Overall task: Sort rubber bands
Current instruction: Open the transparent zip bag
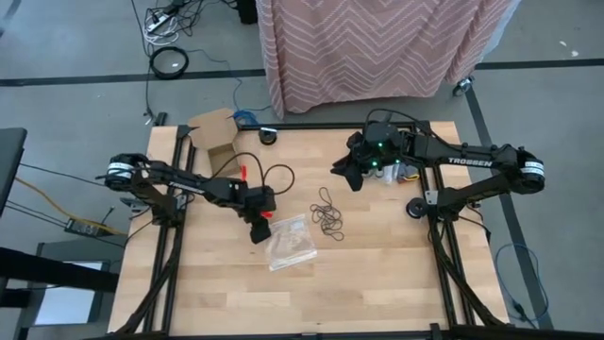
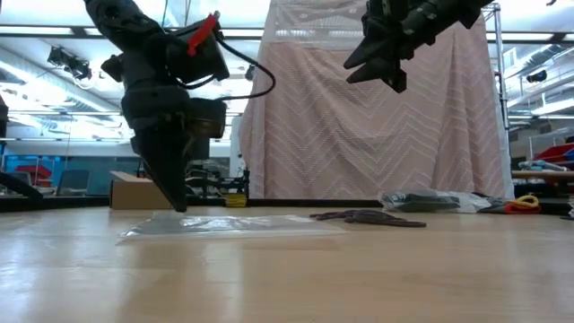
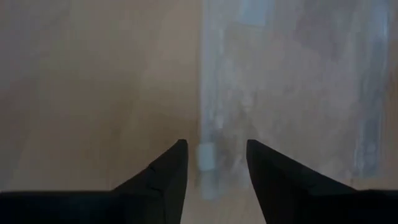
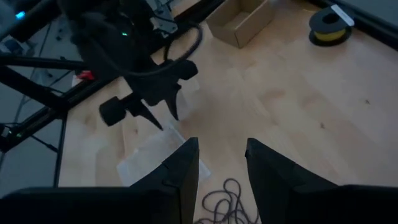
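Wooden table (image 1: 396, 264) holds rubber bands (image 1: 328, 213), heap elongated front-to-back.

Smooth pale wood table (image 1: 377, 274), clear glossy plastic bag (image 1: 289, 243), matt cardboard box (image 1: 215, 132), chevron-patterned cloth (image 1: 377, 42)

Grey floor (image 1: 75, 57); pink zigzag cloth (image 2: 377, 126) behind wooden table (image 1: 377, 274); ceiling lights (image 2: 27, 36) beyond.

Both arms are dark, white TROSSEN lettering on the right arm (image 1: 472, 162), a red part, maybe a clip, on the left arm (image 1: 189, 184).
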Tool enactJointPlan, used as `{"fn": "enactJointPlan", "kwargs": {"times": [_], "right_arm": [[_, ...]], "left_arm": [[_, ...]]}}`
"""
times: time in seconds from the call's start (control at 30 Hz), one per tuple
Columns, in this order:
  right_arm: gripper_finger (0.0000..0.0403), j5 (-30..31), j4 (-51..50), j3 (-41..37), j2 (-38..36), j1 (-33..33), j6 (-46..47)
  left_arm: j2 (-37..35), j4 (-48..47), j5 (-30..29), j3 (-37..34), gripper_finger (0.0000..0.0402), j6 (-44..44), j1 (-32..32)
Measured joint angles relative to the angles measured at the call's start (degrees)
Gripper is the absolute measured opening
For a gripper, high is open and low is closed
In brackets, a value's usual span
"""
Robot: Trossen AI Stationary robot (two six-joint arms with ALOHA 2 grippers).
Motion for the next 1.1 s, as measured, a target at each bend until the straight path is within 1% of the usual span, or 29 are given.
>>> {"fn": "enactJointPlan", "kwargs": {"times": [0.07, 0.13, 0.23, 0.3, 0.37, 0.4, 0.47, 0.5, 0.53, 0.63, 0.77, 0.97, 1.1], "right_arm": [[0.0124, 0.0, -0.4, 0.0, 0.0, 0.0, -0.4], [0.0124, 0.0, -0.8, 0.0, 0.0, -0.1, -0.5], [0.0124, -0.2, -1.2, 0.0, 0.0, -0.1, -0.6], [0.0124, -0.8, -1.4, 0.0, 0.0, -0.2, -0.6], [0.0124, -1.0, -1.7, 0.0, 0.0, -0.2, -0.6], [0.0124, -1.1, -1.9, 0.0, 0.0, -0.2, -0.5], [0.0124, -1.3, -2.2, 0.0, 0.0, -0.3, -0.5], [0.0124, -1.5, -2.5, 0.0, 0.0, -0.4, -0.6], [0.0124, -1.6, -2.8, 0.0, 0.0, -0.4, -0.5], [0.0124, -2.6, -3.0, 0.0, 0.0, -0.4, -0.9], [0.0124, -3.9, -3.1, 0.0, 0.0, -0.4, -1.8], [0.0124, -4.5, -3.1, 0.0, 0.0, -0.4, -3.8], [0.0124, -7.5, -3.1, 0.0, 0.0, -1.0, -5.5]], "left_arm": [[2.1, 1.7, -0.1, 0.0, 0.0172, -0.6, -1.4], [4.3, 2.1, -1.4, 0.3, 0.0172, -2.8, -2.7], [6.4, 2.0, -4.4, 0.7, 0.0172, -6.5, -4.1], [6.7, 1.9, -7.7, 0.7, 0.0165, -9.0, -4.9], [6.6, 1.8, -9.9, 0.7, 0.0137, -10.6, -5.1], [6.4, 1.7, -10.2, 0.6, 0.0113, -10.8, -5.1], [6.3, 1.2, -11.0, 0.6, 0.0046, -10.9, -4.9], [6.4, 1.1, -10.9, 0.8, 0.0026, -10.9, -4.9], [6.5, 1.5, -11.1, 1.1, 0.0018, -10.9, -4.8], [6.7, 2.2, -10.0, 1.8, 0.0006, -10.9, -4.6], [4.9, 1.9, -8.5, 3.1, 0.0003, -9.7, -3.5], [1.7, 2.0, -8.2, 5.7, 0.0002, -4.8, 0.1], [0.1, 1.9, -7.0, 7.9, 0.0001, -0.7, 2.9]]}}
